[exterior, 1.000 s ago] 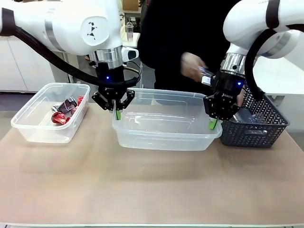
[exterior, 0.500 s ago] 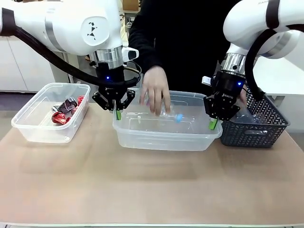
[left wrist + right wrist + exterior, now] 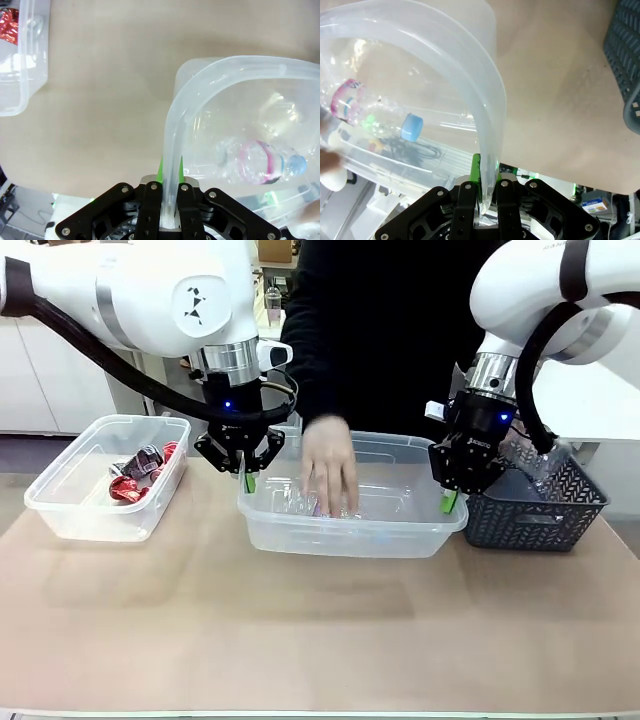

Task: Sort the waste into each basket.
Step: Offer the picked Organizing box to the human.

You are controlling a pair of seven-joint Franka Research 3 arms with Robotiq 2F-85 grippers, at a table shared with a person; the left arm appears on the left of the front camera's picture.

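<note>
A matt tan table runs the width of the front view, its near half bare. Behind it at the left stand white cabinets, and a person in black stands at the far side. On the table's left, the left tub, clear plastic, holds crushed red-and-silver cans. Just right of it the left gripper is clamped tight on the left-hand corner of the middle tub, the rolled rim pinched between its green pads. Inside this tub lies a clear bottle with a blue cap. The person's hand reaches down onto it with fingers extended; whether it grips the bottle cannot be told. The right gripper is closed the same way on the tub's right-hand rim. Just beside that end sits a dark lattice basket with crumpled plastic in it. The bottle carries a pink-banded label, its print too blurred to read, and the left arm bears a small black emblem
</note>
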